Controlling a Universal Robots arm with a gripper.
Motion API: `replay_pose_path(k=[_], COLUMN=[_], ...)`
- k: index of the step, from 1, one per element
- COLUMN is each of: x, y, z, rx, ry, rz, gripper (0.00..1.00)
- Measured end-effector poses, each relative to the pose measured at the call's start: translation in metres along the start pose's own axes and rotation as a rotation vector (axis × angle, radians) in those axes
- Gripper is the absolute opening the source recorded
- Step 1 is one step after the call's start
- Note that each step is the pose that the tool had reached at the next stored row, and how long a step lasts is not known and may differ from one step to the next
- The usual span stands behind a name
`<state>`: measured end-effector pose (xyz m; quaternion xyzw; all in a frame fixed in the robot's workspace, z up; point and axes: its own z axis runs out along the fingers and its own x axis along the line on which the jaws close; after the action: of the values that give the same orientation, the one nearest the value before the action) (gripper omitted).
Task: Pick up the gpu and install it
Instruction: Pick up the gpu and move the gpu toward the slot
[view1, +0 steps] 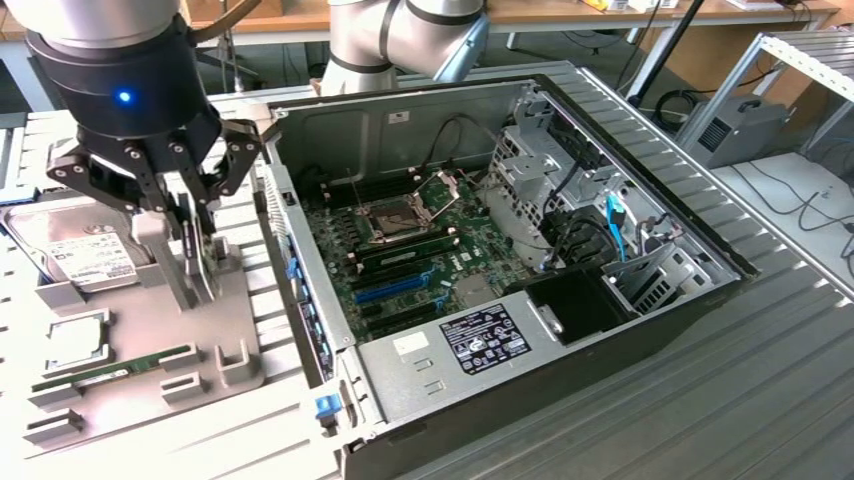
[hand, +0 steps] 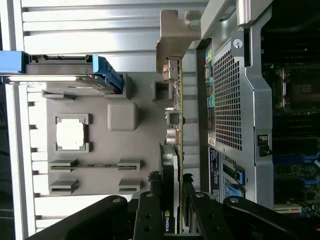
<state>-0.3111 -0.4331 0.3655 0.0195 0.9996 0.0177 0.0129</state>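
Wrist view, end effector (hand: 171, 202) clamped on gpu (hand: 170, 162), thin dark card edge-on, silver end bracket (hand: 175, 37).

Slatted metal table (view1: 747, 400), grey tray (view1: 200, 425), computer case (view1: 627, 350)

gpu (hand: 176, 125): thin dark card, green board edge, silver bracket (hand: 175, 45) at one end
pose: on edge, upright
hold: clamped in gripper (hand: 171, 187)
place: over grey tray (hand: 95, 176), beside case (hand: 227, 100)
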Motion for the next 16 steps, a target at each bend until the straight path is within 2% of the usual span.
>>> replay_pose_path(k=[3, 12, 16], x=[0.0, 0.0, -0.001], y=[0.0003, 0.0006, 0.001], z=[-0.0065, -0.0162, -0.0264], rx=[-0.0001, 0.0, -0.0001], ry=[0.0, 0.0001, 0.0], rz=[-0.001, -0.001, -0.002], gripper=[0.27, 0.27, 0.27])
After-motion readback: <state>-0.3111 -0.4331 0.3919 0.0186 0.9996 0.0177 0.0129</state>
